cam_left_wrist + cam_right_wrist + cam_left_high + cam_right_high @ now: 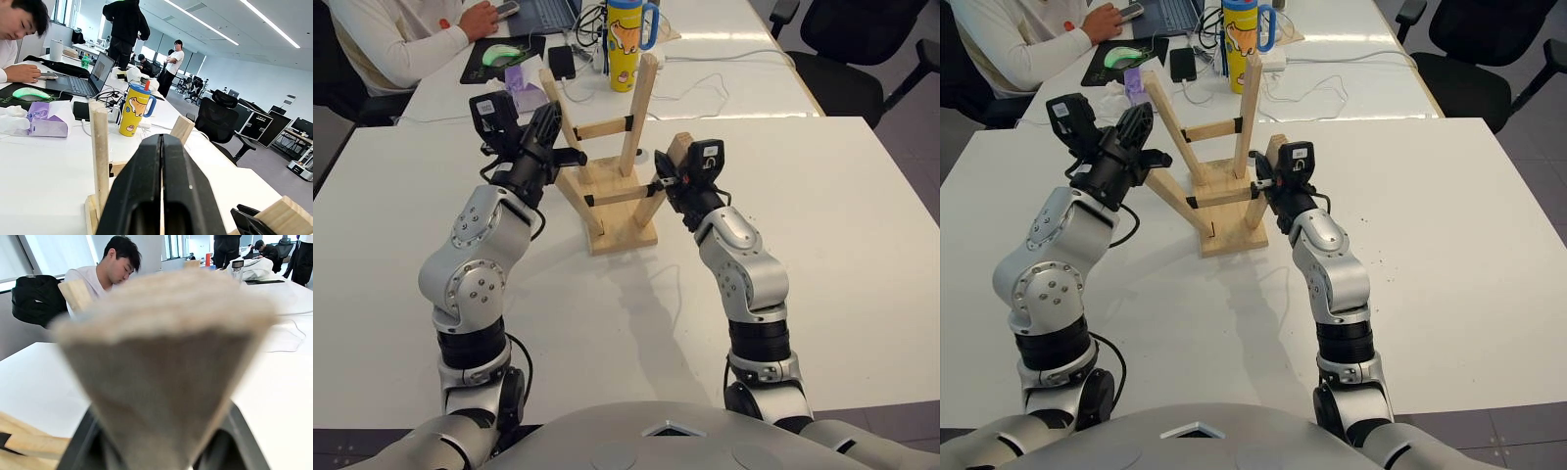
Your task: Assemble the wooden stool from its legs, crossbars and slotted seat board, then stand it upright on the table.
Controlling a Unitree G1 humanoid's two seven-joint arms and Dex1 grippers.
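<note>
While stool (607, 181) sits inverted on seat board (625, 238), right gripper (666, 182) clamps 3 o'clock leg (677, 147). Left gripper (161, 143), 9 o'clock, looks closed and empty. Next: seat leg, flip upright.

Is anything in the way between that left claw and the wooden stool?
Nothing visible stands between them. The left gripper, fingers shut, sits right beside the upside-down stool, with no object in the gap. The right gripper is clamped on one leg.
</note>
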